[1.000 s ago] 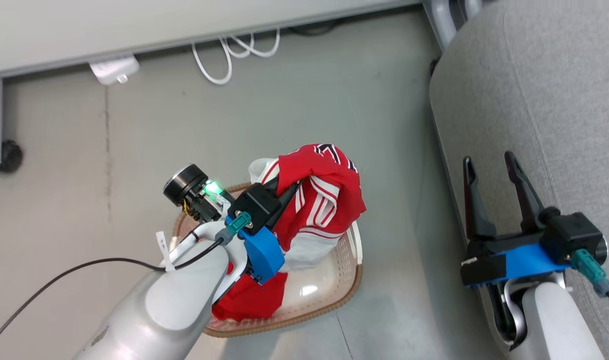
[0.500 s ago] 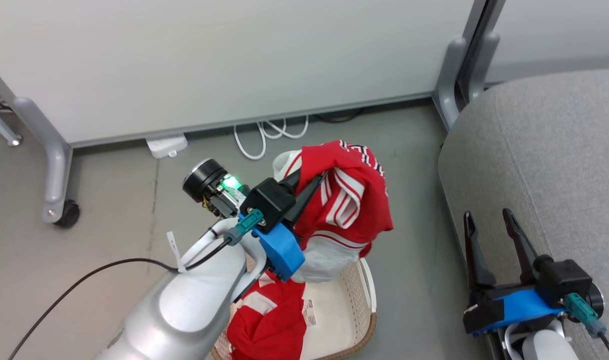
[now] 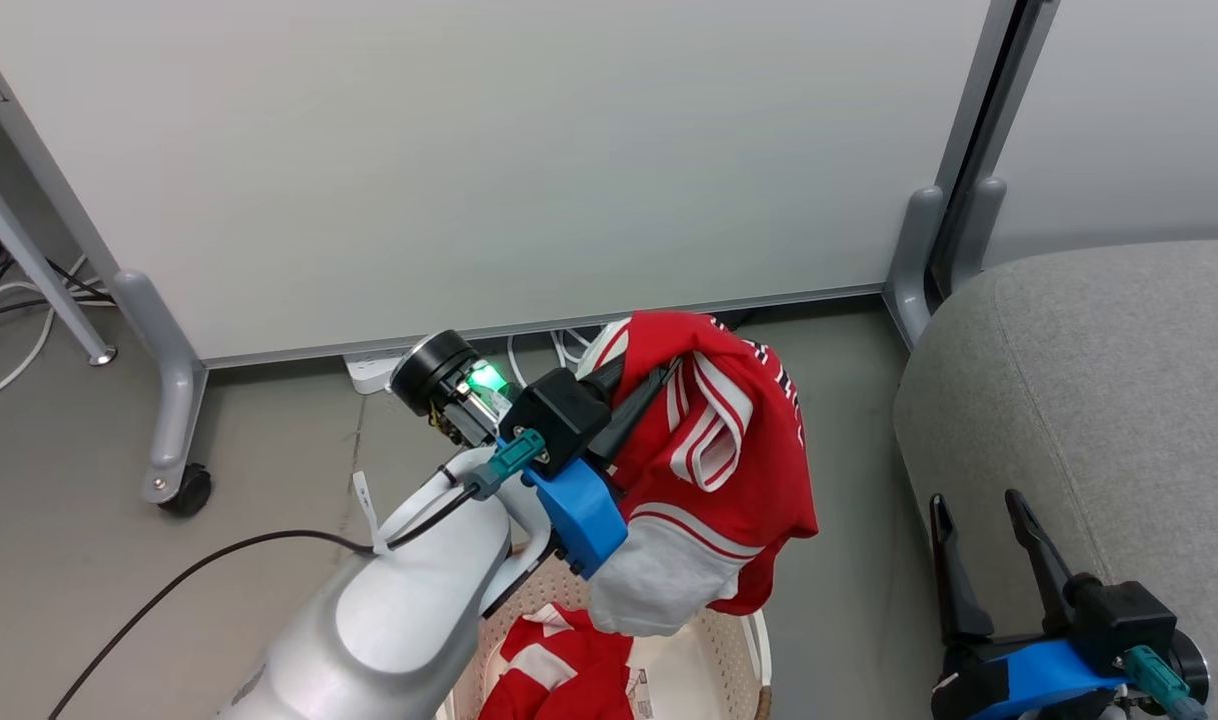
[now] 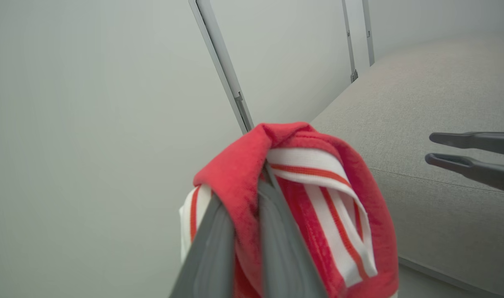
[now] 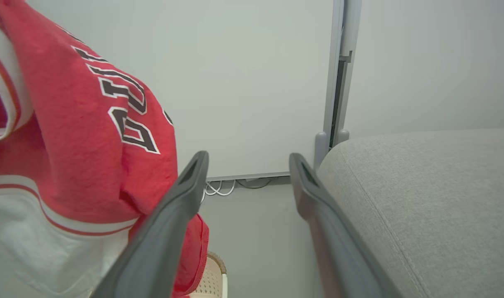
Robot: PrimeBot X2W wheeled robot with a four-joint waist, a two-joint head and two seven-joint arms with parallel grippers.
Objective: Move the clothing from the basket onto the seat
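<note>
My left gripper is shut on a red jersey with white stripes and holds it in the air above the basket. The garment drapes over the fingers and hangs down with its white hem lowest. A second red garment lies in the basket at the bottom edge. The grey seat fills the right side. My right gripper stands open beside the seat's front edge, nothing between its fingers; the lifted jersey hangs to its left.
A white partition panel on grey wheeled legs stands behind the basket. White cables and a power strip lie on the grey floor at its base. A black cable trails from my left arm.
My left gripper has lifted the jersey out of the basket and higher. The head camera has tilted up, so the basket slid to the bottom edge and the partition came into view.
</note>
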